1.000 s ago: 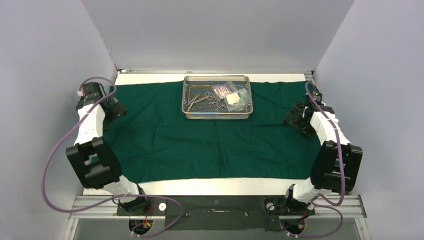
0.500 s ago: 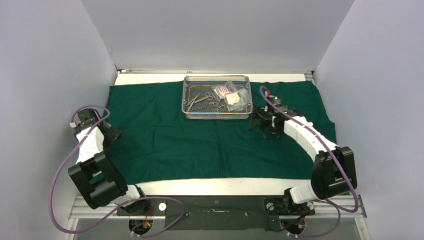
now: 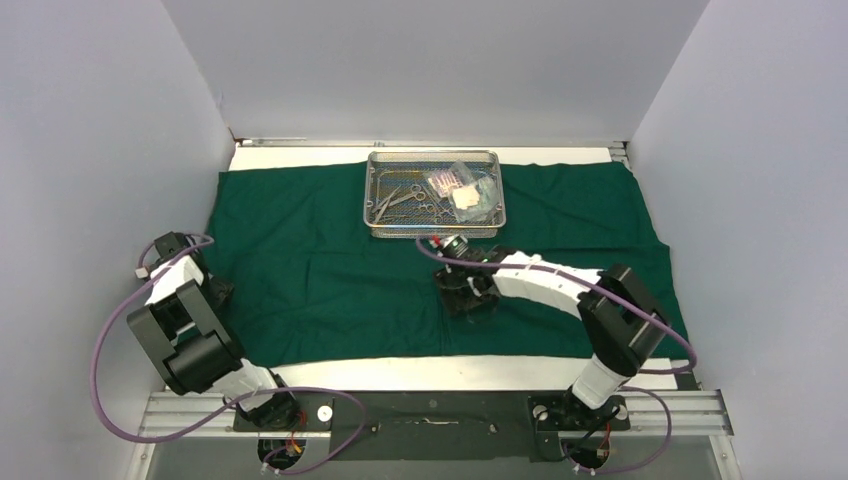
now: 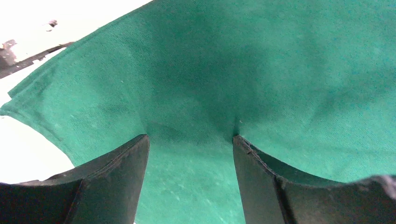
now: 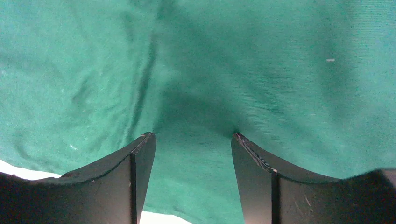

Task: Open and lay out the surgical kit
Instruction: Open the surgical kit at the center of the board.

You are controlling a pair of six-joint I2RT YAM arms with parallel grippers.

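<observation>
The dark green drape (image 3: 330,270) lies spread flat over the table. The silver wire-mesh tray (image 3: 432,156) stands on it at the back centre, holding steel forceps (image 3: 400,197) and clear gauze packets (image 3: 462,190). My left gripper (image 3: 216,291) is open and empty, low over the drape's left edge. In the left wrist view (image 4: 189,137) it sits over cloth (image 4: 261,70) near a corner. My right gripper (image 3: 466,292) is open and empty, low over the drape's middle, in front of the tray. The right wrist view (image 5: 191,135) shows a crease (image 5: 144,79) in the cloth.
White table (image 3: 420,372) shows in a strip in front of the drape and another behind it. Grey walls close in the left, right and back. The arm bases stand on the metal rail (image 3: 430,410) at the near edge.
My right arm has swung from the drape's right edge to its middle, in front of the tray. My left arm has drawn back a little along the drape's left edge.
</observation>
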